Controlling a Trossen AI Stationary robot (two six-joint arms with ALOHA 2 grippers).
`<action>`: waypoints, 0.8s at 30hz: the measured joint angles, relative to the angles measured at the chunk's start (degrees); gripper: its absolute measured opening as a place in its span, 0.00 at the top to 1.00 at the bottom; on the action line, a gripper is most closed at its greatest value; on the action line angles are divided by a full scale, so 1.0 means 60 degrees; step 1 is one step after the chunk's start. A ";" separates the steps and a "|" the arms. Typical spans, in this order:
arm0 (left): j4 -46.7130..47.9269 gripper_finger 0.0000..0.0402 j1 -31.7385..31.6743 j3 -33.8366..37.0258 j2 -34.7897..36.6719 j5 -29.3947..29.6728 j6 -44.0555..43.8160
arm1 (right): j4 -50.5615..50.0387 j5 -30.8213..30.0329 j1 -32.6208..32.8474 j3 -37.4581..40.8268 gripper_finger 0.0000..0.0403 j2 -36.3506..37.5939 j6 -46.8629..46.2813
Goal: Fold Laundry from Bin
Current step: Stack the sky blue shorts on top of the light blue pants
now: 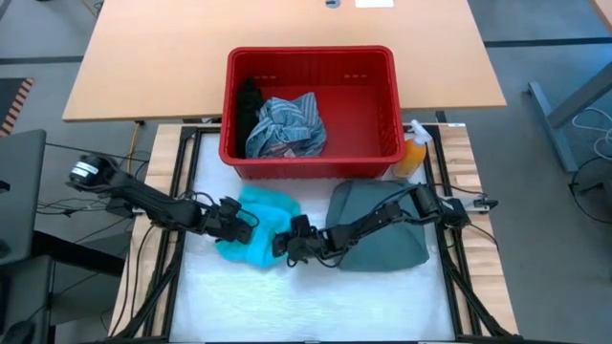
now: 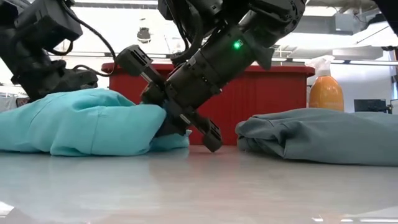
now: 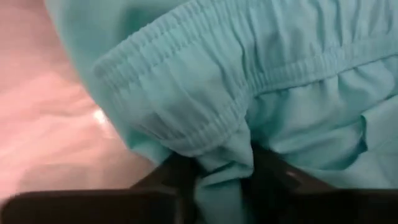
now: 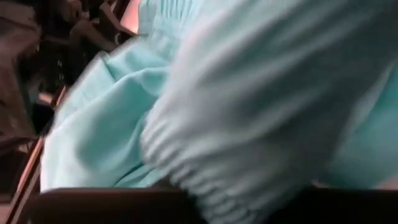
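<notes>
The bright teal soft garment (image 1: 260,225) with an elastic gathered waistband lies bunched on the pale glossy surface (image 1: 306,296), in front of the red rectangular plastic bin with slotted sides (image 1: 382,115) and toward the left of the work area; both arms meet at it; the left gripper (image 1: 232,222) sits at the garment's left side, and in the left wrist view its jaws are closed on a pinched fold of the teal cloth (image 3: 217,180), which rises between the two dark fingers; the right gripper (image 1: 292,244) reaches across from the right and is pressed into the garment's right edge; in the low view its dark body (image 2: 186,93) slants down into the teal heap (image 2: 81,121); the right wrist view is filled with teal cloth (image 4: 236,112) right against the camera, and whether those jaws are gripping it I cannot tell; a dull grey-green folded garment (image 1: 382,225) lies flat on the surface just to the right of the teal one, apart from it, under the right arm; inside the bin a blue-grey striped crumpled cloth (image 1: 287,124) rests against a black garment (image 1: 250,105) at the bin's left wall; an orange spray bottle with a white trigger top (image 1: 413,153) stands just outside the bin's right front corner
</notes>
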State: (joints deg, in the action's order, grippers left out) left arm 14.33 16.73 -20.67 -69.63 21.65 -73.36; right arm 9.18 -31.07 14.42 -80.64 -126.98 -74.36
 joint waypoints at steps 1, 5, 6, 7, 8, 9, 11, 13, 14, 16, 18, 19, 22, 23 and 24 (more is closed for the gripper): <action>-0.0334 0.79 0.0000 0.0006 -0.0105 -0.0062 -0.0003 | -0.0005 0.0065 0.0041 0.0000 0.85 0.0000 0.0116; -0.2233 0.97 0.0004 0.0031 -0.0385 -0.0373 -0.0027 | -0.0293 0.0512 0.0140 0.0007 0.91 0.0282 0.0871; -0.2780 0.97 0.0005 0.0057 -0.0433 -0.0508 0.0056 | -0.0532 0.0615 0.0163 0.0006 0.91 0.0475 0.0953; -0.3339 0.97 0.0008 0.0062 -0.0459 -0.0560 0.0191 | -0.0911 0.0708 0.0163 0.0006 0.91 0.0695 0.0986; -0.3922 0.97 0.0018 0.0060 -0.0440 -0.0561 0.0311 | -0.1333 0.0750 0.0164 0.0007 0.91 0.0964 0.1023; -0.4394 0.98 0.0015 0.0040 -0.0419 -0.0521 0.0339 | -0.1843 0.0757 0.0181 0.0004 0.90 0.1255 0.1108; -0.5155 0.99 0.0011 0.0037 -0.0411 -0.0336 0.0335 | -0.2980 0.0747 0.0258 0.0004 0.89 0.1922 0.1384; -0.5799 0.99 0.0059 0.0010 -0.0412 -0.0068 0.0232 | -0.3915 0.0739 0.0294 0.0004 0.89 0.2652 0.1701; -0.6042 0.99 0.0083 -0.0090 -0.0412 0.0121 0.0153 | -0.4381 0.0743 0.0306 0.0004 0.89 0.3056 0.1805; -0.6487 0.99 0.0101 -0.0425 -0.0415 0.0501 0.0230 | -0.5416 0.0734 0.0378 0.0000 0.89 0.3850 0.1924; -0.6632 1.00 0.0085 -0.1066 -0.0510 0.0818 0.0653 | -0.6375 0.0601 0.0519 0.0078 0.89 0.4628 0.1917; -0.6686 1.00 0.0032 -0.1498 -0.0712 0.0943 0.0889 | -0.6815 0.0559 0.0585 0.0160 0.89 0.4973 0.1861; -0.6571 1.00 -0.0250 -0.3089 -0.1834 0.0752 0.1582 | -0.7934 0.0587 0.0842 0.0527 0.89 0.6030 0.1361; -0.6581 1.00 -0.0386 -0.3769 -0.2407 0.0505 0.1792 | -0.8416 0.0576 0.0972 0.0625 0.89 0.6331 0.1134; -0.6511 1.00 -0.0517 -0.4389 -0.2961 0.0193 0.2002 | -0.8935 0.0547 0.1118 0.0743 0.89 0.6619 0.0850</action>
State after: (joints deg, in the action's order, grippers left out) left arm -24.74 13.63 -47.00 -87.39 22.81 -61.35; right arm -44.43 -27.79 21.13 -76.19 -87.26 -69.26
